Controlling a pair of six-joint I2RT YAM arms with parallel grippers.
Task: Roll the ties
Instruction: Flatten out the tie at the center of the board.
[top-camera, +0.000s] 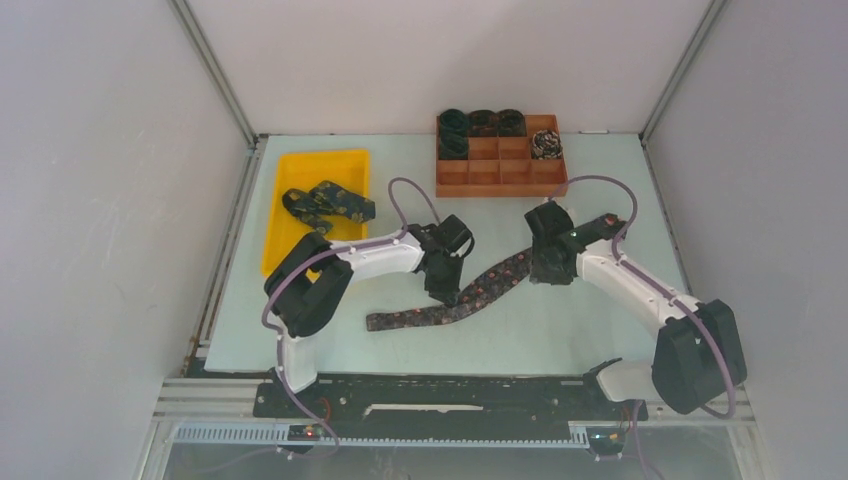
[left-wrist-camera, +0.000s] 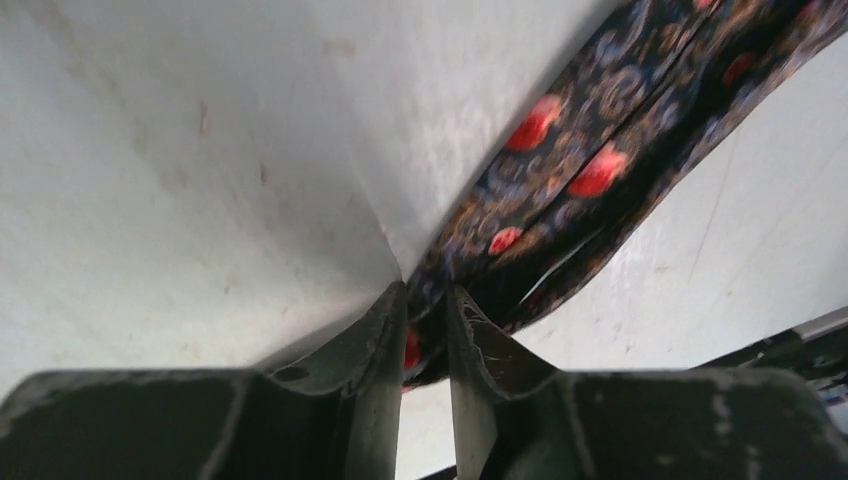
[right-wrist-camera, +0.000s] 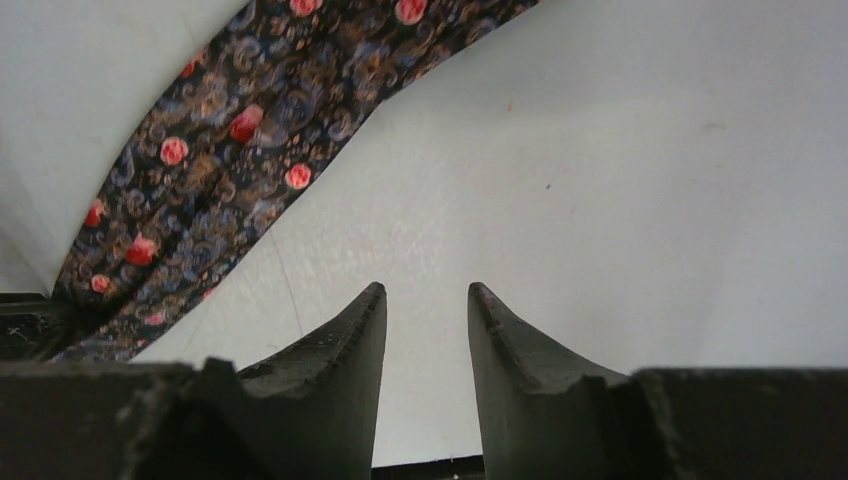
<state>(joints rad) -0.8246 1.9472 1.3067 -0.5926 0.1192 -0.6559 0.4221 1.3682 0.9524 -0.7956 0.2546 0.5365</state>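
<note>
We read no text, label, brand, number or sign in any view. The long dark patterned fabric tie (top-camera: 440, 312) carries only red dots and pale swirls, no letters. The yellow plastic tray (top-camera: 340, 170) and the brown wooden compartment box (top-camera: 500, 189) show plain surfaces. Anything on the black metal base rail (top-camera: 450, 395) is too small to tell.

A pale green-white table (top-camera: 600, 330) fills the enclosure, with white walls (top-camera: 450, 60) on three sides. A yellow tray (top-camera: 330, 165) sits toward its far left corner. A brown wooden organiser (top-camera: 500, 186), split into small square compartments, stands at the far edge, well apart from the tray.
</note>
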